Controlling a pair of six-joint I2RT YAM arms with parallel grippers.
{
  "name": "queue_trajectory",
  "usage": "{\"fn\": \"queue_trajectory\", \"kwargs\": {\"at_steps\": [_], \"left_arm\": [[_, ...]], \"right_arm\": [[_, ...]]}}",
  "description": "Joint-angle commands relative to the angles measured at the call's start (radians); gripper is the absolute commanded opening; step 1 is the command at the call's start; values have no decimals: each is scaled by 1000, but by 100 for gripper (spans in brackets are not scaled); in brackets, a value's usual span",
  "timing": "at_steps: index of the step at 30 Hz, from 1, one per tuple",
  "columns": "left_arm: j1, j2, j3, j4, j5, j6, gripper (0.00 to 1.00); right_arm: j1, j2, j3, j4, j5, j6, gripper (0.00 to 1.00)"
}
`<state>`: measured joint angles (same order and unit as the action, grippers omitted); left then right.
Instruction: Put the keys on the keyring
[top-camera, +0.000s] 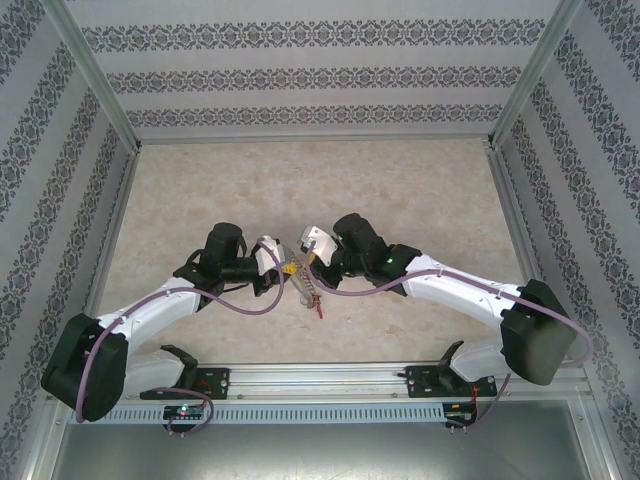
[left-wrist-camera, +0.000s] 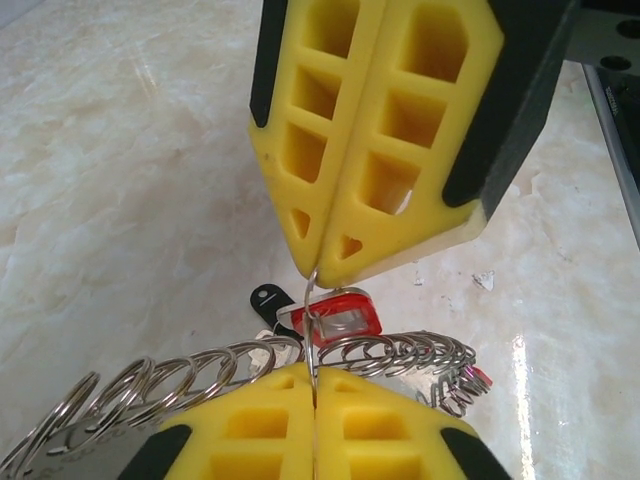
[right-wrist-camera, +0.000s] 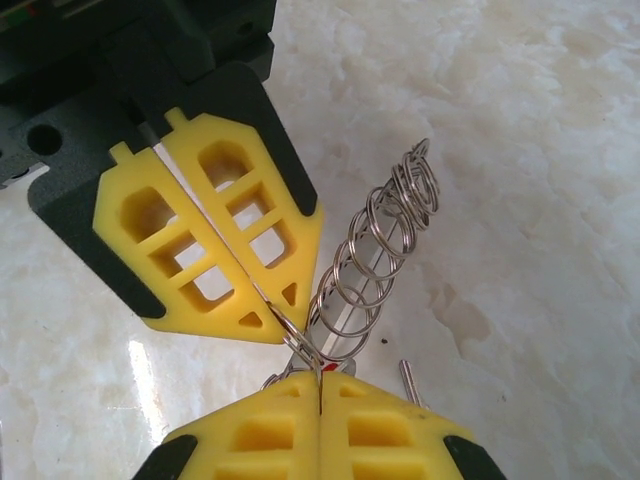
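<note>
The keyring (left-wrist-camera: 400, 350) is a thin grey ring lined with many small wire loops, held above the marble table. My left gripper (left-wrist-camera: 315, 375) is shut on one thin loop of it. My right gripper (left-wrist-camera: 320, 275) pinches the same loop from the opposite side, tip to tip. A red-tagged key (left-wrist-camera: 340, 315) and the black-headed key (left-wrist-camera: 268, 300) hang just behind that loop; another red tag (left-wrist-camera: 480, 377) shows at the right. In the right wrist view, my right gripper (right-wrist-camera: 320, 378) and left gripper (right-wrist-camera: 280, 322) meet beside the keyring (right-wrist-camera: 375, 260). From above, the keyring (top-camera: 313, 290) dangles below both.
The marble tabletop (top-camera: 300, 190) stretches behind the arms, enclosed by patterned walls. A metal rail (top-camera: 330, 380) runs along the near edge. A thin metal shaft (right-wrist-camera: 410, 380) pokes out beside my right fingers.
</note>
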<state>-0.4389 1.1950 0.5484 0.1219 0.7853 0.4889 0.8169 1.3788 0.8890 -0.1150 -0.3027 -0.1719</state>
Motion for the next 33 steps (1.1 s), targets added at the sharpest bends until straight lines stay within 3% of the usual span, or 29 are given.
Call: {"fn": "queue_trajectory", "kwargs": {"at_steps": [1, 33], "left_arm": [[-13, 7, 6, 10, 24, 6, 20], [-58, 16, 34, 65, -29, -19, 30]], "right_arm": [[5, -31, 35, 17, 16, -23, 0], [15, -20, 46, 12, -1, -36, 0]]}}
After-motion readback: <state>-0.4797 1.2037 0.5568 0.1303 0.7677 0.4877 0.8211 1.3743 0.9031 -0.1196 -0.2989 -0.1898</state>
